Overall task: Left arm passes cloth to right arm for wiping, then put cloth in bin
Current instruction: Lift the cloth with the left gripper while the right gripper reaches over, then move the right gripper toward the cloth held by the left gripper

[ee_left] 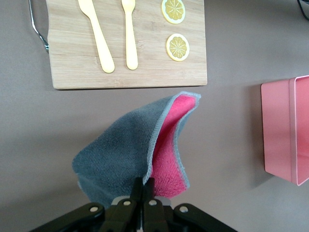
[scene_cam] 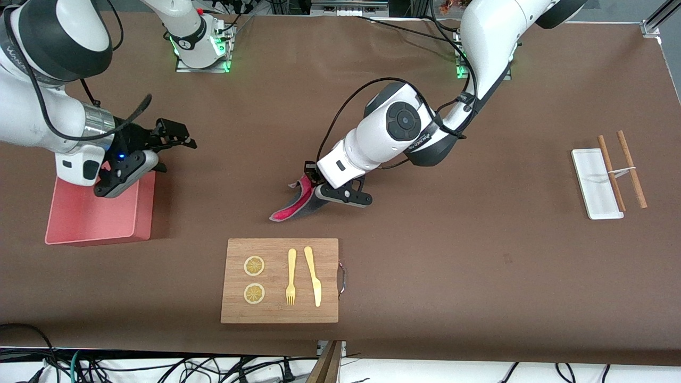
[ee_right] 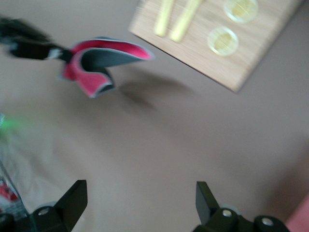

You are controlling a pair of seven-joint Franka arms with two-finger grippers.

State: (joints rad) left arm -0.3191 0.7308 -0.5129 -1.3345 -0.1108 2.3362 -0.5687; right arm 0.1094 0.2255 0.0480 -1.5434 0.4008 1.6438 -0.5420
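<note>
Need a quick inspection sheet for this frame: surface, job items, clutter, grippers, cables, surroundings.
Surface: brown table cover, no spills seen.
Job's things: cloth hanging from the left gripper, off the table; pink bin at the right arm's end.
Clutter: cutting board with fork, knife, two lemon slices; white tray with chopsticks.
Grippers: left gripper shut on cloth; right gripper open, over the bin's edge.
Cables: black cable looping along the left arm.
Surroundings: loose wires below the table edge.

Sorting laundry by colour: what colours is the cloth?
Red on one face, grey on the other; the cloth shows best in the left wrist view.
</note>
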